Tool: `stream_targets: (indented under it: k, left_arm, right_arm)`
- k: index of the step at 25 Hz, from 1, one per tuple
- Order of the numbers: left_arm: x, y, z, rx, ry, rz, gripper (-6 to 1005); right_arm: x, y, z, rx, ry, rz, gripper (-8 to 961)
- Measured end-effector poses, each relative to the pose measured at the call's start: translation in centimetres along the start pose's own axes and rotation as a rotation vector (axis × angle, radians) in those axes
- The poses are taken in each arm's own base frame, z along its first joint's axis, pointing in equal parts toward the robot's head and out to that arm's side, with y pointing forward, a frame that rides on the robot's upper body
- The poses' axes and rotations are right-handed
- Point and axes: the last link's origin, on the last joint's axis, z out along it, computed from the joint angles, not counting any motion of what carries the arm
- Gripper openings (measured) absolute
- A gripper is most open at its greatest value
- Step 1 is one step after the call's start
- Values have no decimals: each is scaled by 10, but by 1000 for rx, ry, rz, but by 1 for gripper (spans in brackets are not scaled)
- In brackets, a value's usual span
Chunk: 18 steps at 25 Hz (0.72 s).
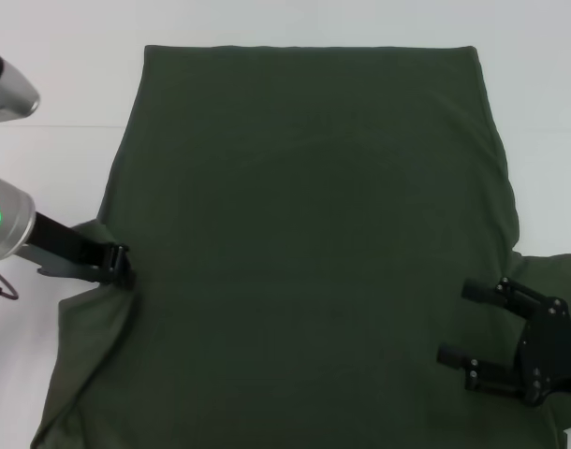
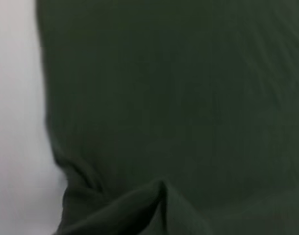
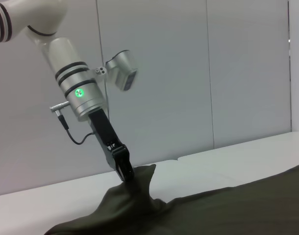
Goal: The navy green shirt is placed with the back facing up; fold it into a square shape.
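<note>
A white table (image 1: 61, 84) is covered across most of its width by the navy green shirt (image 1: 304, 234), which is spread flat with a plain side up and no lettering to be seen. The shirt's straight far edge is laid square across the table, and its near part is cut off by the lower border of the head view. One sleeve is spread out at the shirt's left side and another is bunched at its right edge. The left gripper (image 1: 124, 267) is set at the shirt's left edge, where the sleeve joins the body, and the cloth there is drawn up into a small peak around its tip, as is seen from the right wrist view (image 3: 126, 172). Its fingers are closed on that fold of the shirt. In the left wrist view only dark cloth with a raised crease (image 2: 139, 200) beside a strip of white table is shown. The right gripper (image 1: 463, 323) is held over the shirt's right side, near the bunched sleeve, with its two fingers spread apart and pointed toward the shirt's middle; nothing is held between them.
</note>
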Motion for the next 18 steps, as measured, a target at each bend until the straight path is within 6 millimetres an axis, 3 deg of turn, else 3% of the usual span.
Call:
stream_targets:
  k: [7, 12, 18]
  left_arm:
    - [-4, 10, 9, -100, -37, -51, 26]
    - [-8, 15, 14, -241, -54, -92, 241]
    - [-13, 11, 20, -262, -73, -126, 354]
  right_arm:
    - [1, 1, -1, 2, 0, 4, 913]
    - [1, 1, -1, 1, -2, 3, 913]
    - [0, 1, 0, 0, -2, 2, 913]
